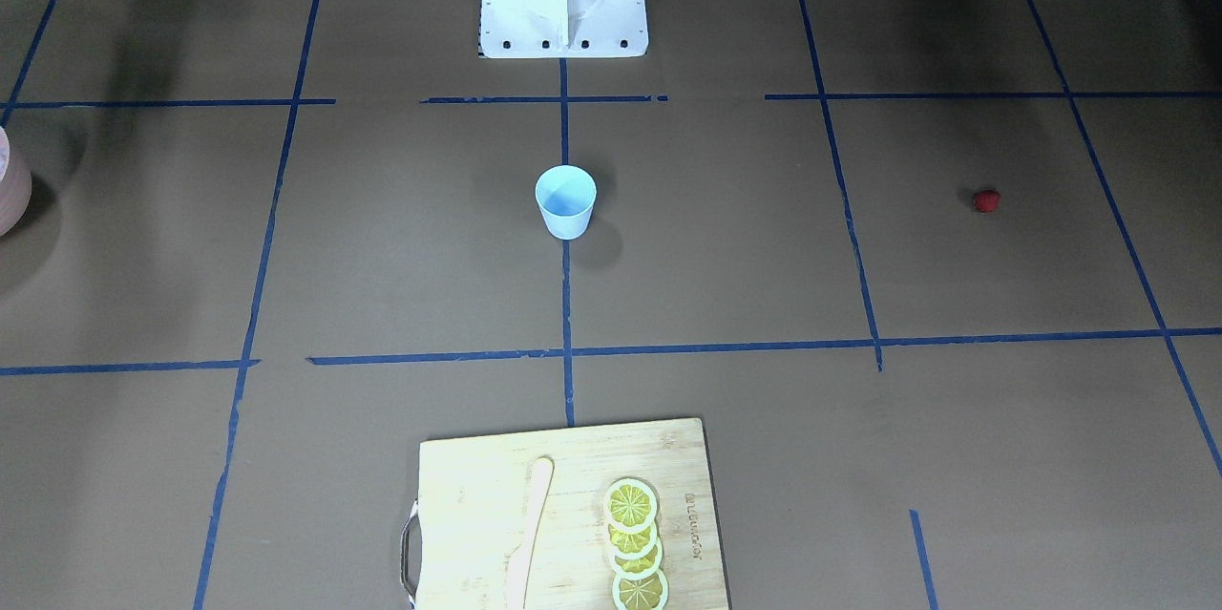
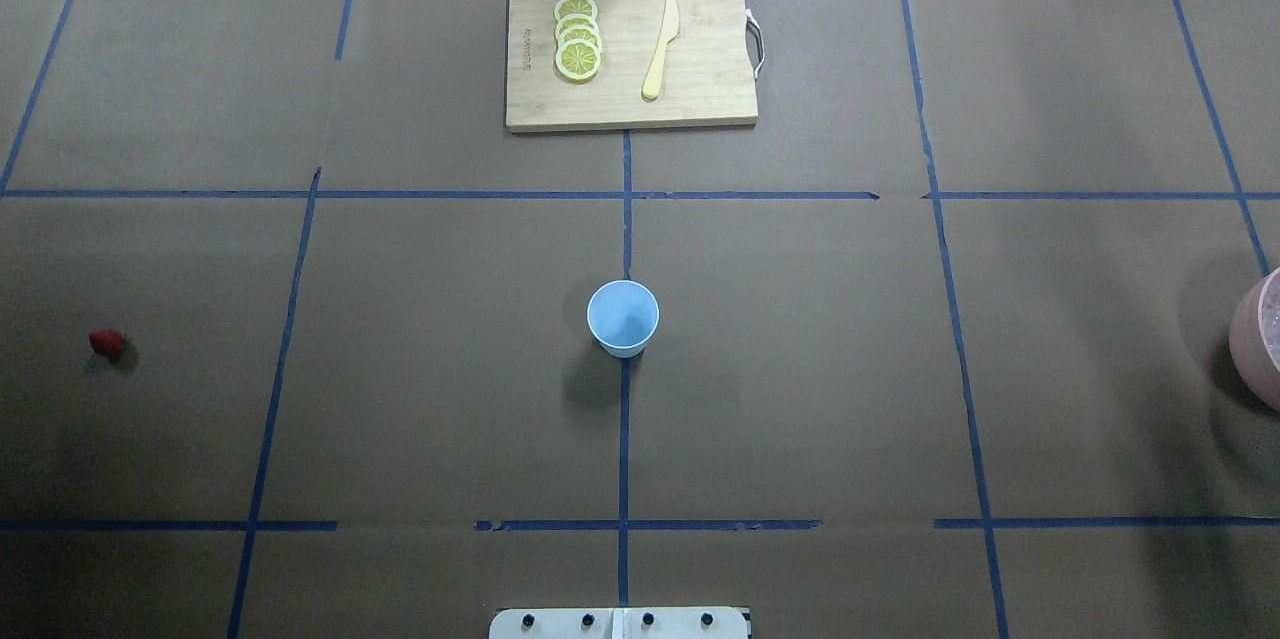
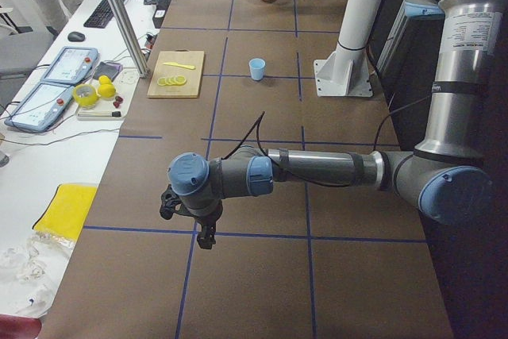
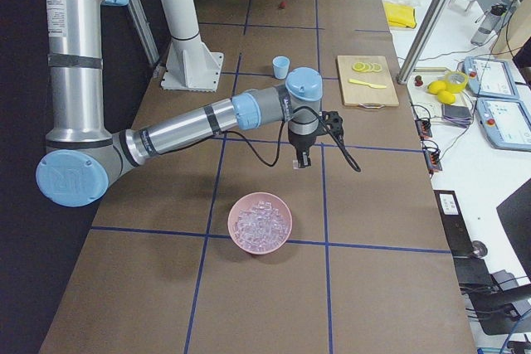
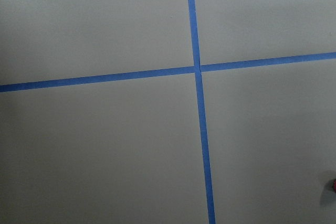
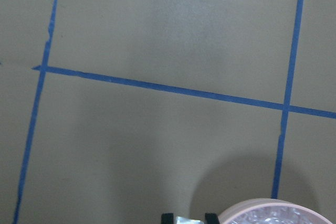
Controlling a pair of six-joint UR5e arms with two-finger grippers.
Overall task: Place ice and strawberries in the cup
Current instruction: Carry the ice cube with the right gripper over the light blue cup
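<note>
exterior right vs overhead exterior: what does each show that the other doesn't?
Only exterior right: the right arm, the right gripper hanging above the table, and ice heaped in the whole pink bowl. Only overhead: the view straight down into the cup, which is empty. Both: cup, strawberry, cutting board with lemon slices and knife.
</note>
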